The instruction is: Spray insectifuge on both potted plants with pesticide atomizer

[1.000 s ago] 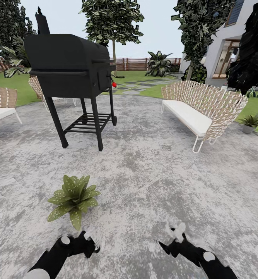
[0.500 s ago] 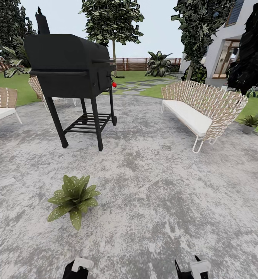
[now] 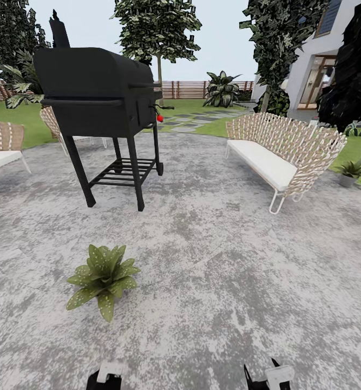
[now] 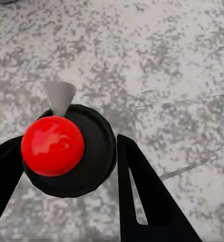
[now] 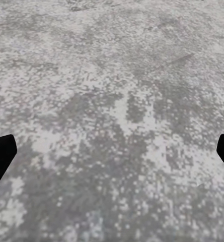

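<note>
Potted plant: sitting on the grey patio, near its front-left edge.
Left claw: fingers closed, gripping the pesticide atomizer.
Right claw: gaping wide, holding nothing.

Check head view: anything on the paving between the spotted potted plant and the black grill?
Nothing: bare grey patio paving separates the potted plant from the grill legs.

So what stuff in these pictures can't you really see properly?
- Left gripper and right gripper: cut off by the head view's bottom edge.
- Woven tan chair with white cushion: cut by the left edge.
- Second woven chair: mostly hidden behind the black barbecue grill.
- Small grey-potted plant on the lawn: too small for detail.
</note>
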{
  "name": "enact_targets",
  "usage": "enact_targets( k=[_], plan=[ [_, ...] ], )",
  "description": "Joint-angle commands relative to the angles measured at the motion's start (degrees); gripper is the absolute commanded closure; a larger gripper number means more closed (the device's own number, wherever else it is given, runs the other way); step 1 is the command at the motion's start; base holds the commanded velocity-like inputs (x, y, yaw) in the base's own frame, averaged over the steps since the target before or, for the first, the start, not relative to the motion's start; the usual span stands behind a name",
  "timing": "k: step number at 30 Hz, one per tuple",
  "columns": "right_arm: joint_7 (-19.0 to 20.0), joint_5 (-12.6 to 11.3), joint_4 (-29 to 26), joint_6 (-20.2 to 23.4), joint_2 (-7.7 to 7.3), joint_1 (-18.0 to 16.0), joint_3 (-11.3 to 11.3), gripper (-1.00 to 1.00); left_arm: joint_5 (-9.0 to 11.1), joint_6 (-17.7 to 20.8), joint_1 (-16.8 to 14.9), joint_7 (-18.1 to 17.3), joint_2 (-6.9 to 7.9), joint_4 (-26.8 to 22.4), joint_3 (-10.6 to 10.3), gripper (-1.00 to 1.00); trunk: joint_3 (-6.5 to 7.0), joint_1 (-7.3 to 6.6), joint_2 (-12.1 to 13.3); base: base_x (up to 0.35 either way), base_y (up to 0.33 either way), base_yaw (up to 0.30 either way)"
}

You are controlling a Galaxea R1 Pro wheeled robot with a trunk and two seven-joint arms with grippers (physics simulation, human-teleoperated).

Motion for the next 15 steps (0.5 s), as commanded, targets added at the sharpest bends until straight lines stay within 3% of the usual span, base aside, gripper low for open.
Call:
enact_targets(
  k=[1, 6, 11, 15],
  plan=[
    [-0.37, 0.59, 0.09, -0.16, 0.00, -0.04, -0.27, -1.00, -0.35, -0.16, 0.04, -0.26, 0.00, 0.01, 0.47, 1.00, -0.04, -0.01, -0.02, 0.000, 0.000, 0.000],
    [-0.37, 0.17, 0.09, -0.15, -0.02, -0.04, -0.31, -1.00, -0.13, -0.19, 0.20, -0.28, -0.07, 0.00, 0.44, 1.00, 0.00, -0.01, -0.02, 0.000, 0.000, -0.185],
    [-0.31, -4.55, 0.12, -0.13, -0.07, -0.04, -0.26, -1.00, -0.10, -0.19, 0.24, -0.31, -0.02, 0.00, 0.50, 1.00, 0.01, -0.01, -0.02, 0.000, 0.000, -0.292],
    [-0.29, -5.61, 0.16, -0.13, -0.07, -0.04, -0.23, -1.00, -0.07, -0.19, 0.29, -0.12, -0.01, 0.00, 0.47, 1.00, 0.01, -0.01, -0.02, 0.000, 0.000, -0.299]
  ],
)
